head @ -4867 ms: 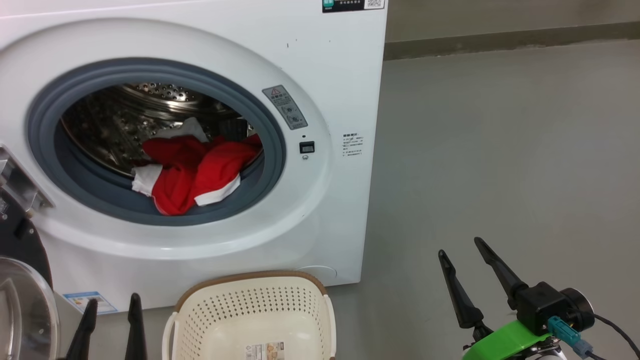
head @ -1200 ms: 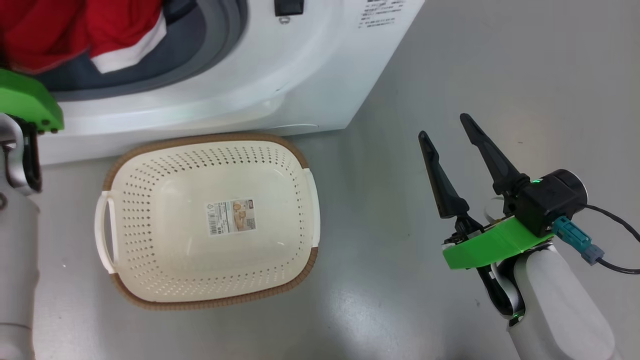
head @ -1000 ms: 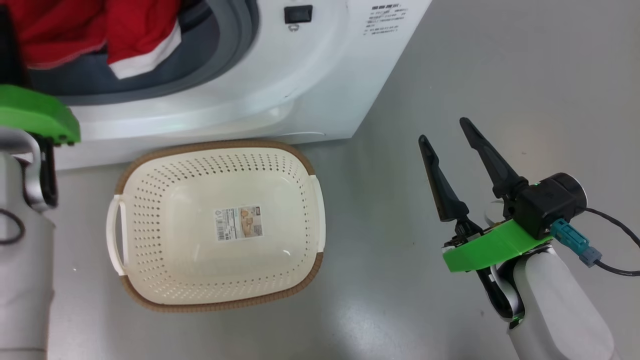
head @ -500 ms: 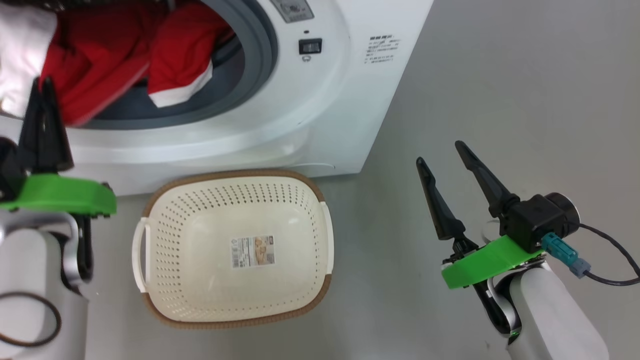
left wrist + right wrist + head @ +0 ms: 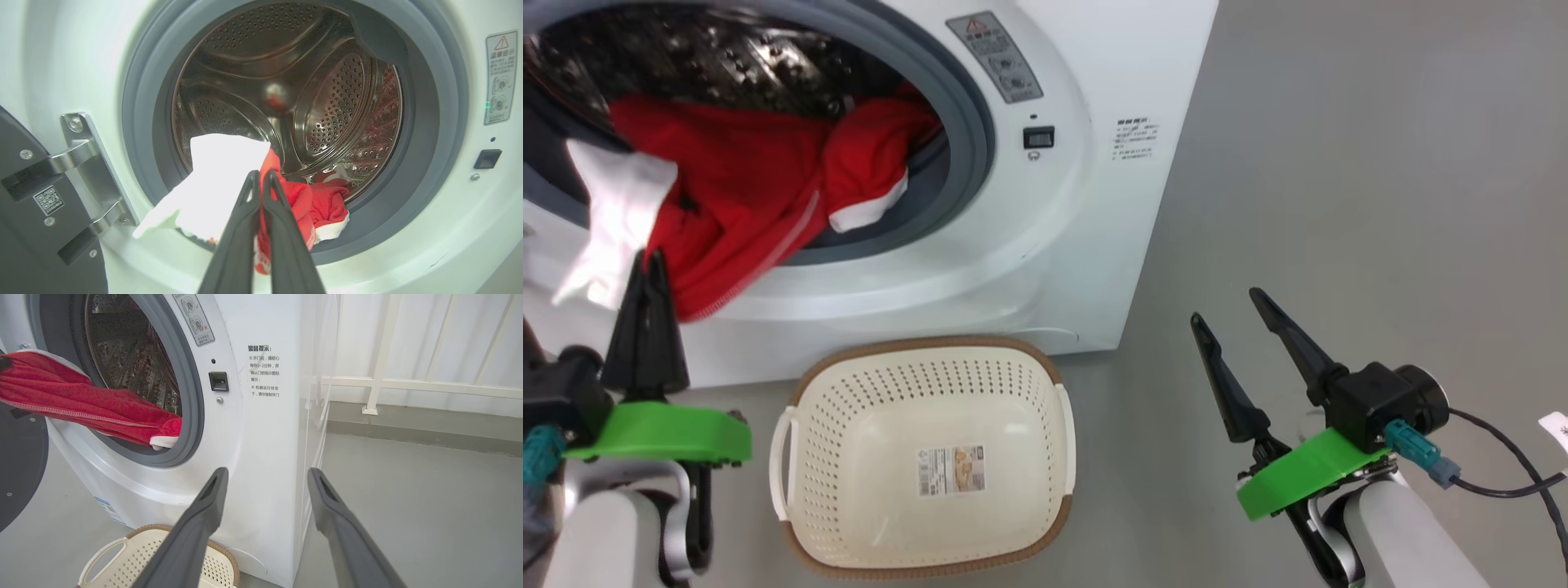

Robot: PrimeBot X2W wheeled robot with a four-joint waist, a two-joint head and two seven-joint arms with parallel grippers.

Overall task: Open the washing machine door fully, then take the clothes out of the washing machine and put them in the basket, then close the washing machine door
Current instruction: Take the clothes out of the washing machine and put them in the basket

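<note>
Here, left claw (image 5: pixel 649 260) (image 5: pixel 260 176): pinched fully shut on the clothes, both dark fingers pressed together, with red cloth caught at the tips just outside the drum mouth.
Right claw (image 5: pixel 1225 306) (image 5: pixel 267 472): spread wide with nothing between its fingers, hanging over the floor to the right of the washing machine, well apart from the clothes.
Clothes (image 5: pixel 743 188) (image 5: pixel 322 204) (image 5: pixel 81 404): a red bundle with white parts, partly inside the drum and partly drawn out over the grey rubber ring at the lower left of the opening. In the right wrist view a red length stretches from the opening out to the left, clear of the machine's front. A white piece hangs at the left beside the left claw.
Washing machine (image 5: pixel 1078 245): white, at the far left of the scene, with its steel drum (image 5: pixel 286 61) on show.
Washing machine door (image 5: pixel 24 228) (image 5: pixel 16 465): swung open to the left on its metal hinge (image 5: pixel 81 151).
Basket (image 5: pixel 931 343) (image 5: pixel 106 555): on the floor (image 5: pixel 1339 163) just in front of the machine, below the opening, between the two claws. It holds no cloth, and a sticker (image 5: pixel 952 471) shows on its bottom.
</note>
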